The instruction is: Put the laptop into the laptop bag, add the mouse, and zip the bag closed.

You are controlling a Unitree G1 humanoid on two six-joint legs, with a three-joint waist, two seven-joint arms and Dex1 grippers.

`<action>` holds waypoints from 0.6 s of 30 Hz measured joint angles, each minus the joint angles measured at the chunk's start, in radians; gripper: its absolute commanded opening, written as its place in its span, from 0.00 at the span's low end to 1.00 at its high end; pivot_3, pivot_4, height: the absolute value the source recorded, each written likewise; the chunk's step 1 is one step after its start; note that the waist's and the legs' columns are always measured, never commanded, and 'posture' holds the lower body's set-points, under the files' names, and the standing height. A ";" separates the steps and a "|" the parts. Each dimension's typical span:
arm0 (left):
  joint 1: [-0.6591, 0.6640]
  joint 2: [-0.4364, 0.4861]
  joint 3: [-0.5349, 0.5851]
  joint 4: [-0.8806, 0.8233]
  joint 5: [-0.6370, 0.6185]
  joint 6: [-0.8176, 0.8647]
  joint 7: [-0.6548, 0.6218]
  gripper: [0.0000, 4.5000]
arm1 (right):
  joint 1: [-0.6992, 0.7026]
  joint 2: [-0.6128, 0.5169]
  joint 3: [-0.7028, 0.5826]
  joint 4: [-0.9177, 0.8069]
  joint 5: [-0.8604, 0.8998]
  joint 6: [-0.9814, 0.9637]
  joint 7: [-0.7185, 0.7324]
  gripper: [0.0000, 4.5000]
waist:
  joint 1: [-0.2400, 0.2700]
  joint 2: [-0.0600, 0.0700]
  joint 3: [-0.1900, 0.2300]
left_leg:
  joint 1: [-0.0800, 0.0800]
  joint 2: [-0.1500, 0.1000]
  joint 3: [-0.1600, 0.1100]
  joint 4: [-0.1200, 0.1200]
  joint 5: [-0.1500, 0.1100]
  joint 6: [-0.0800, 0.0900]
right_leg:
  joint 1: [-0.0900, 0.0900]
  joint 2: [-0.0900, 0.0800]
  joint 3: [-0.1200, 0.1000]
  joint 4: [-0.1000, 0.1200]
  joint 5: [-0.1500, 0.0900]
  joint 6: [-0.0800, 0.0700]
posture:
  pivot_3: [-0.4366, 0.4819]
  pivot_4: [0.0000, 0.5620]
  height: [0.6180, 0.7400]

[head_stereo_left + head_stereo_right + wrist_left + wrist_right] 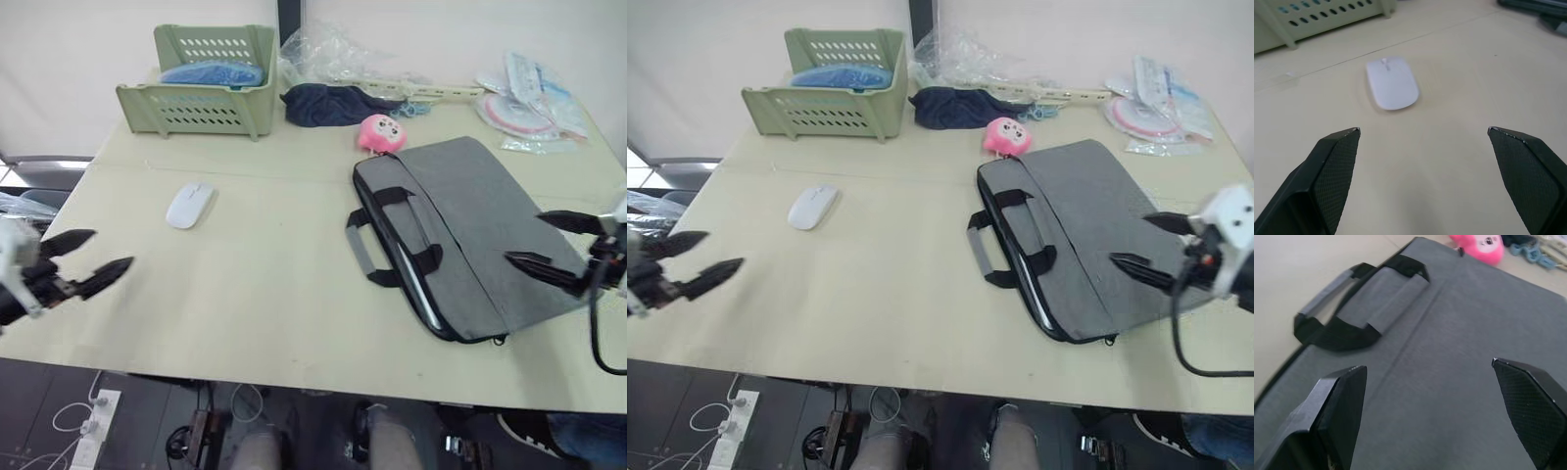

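A white mouse [189, 206] lies on the left half of the table, also close ahead in the left wrist view [1392, 83]. My left gripper [110, 249] hovers open near the table's left front, short of the mouse, with nothing between its fingers. The grey laptop bag [470, 230] lies flat on the right, its black-and-grey handles [377, 245] toward the middle. A thin pale edge [419, 302] shows in the bag's open side; the laptop itself is hidden. My right gripper [523, 238] is open above the bag's right part, seen over the grey fabric [1440, 396].
A green basket [201, 78] holding something blue stands at the back left. A dark cloth [328, 103], a pink plush toy [380, 132] and crumpled clear plastic [333, 54] lie behind the bag. Packets [529, 108] sit at the back right.
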 measured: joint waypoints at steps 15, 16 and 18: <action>-0.339 0.213 -0.144 0.764 0.188 -0.260 -0.250 1.00 | -0.138 -0.217 0.029 0.840 -0.159 -0.462 0.290 0.99 | -0.057 0.002 0.004 | 0.004 0.002 0.006 -0.005 0.000 0.000 | -0.001 0.000 0.000 0.001 0.000 0.000 | 0.48 0.27 1.00; -0.341 0.213 -0.145 0.766 0.191 -0.263 -0.251 1.00 | -0.141 -0.218 0.029 0.843 -0.159 -0.467 0.291 0.99 | -0.059 0.002 0.004 | 0.004 0.002 0.006 -0.005 0.000 0.000 | -0.001 0.000 0.000 0.002 0.000 0.000 | 0.48 0.27 1.00; -0.354 0.213 -0.152 0.777 0.199 -0.277 -0.259 1.00 | -0.148 -0.226 0.029 0.861 -0.159 -0.476 0.296 0.99 | -0.063 0.002 0.004 | 0.005 0.002 0.006 -0.005 0.000 0.000 | -0.001 0.000 0.000 0.002 0.000 0.000 | 0.48 0.27 1.00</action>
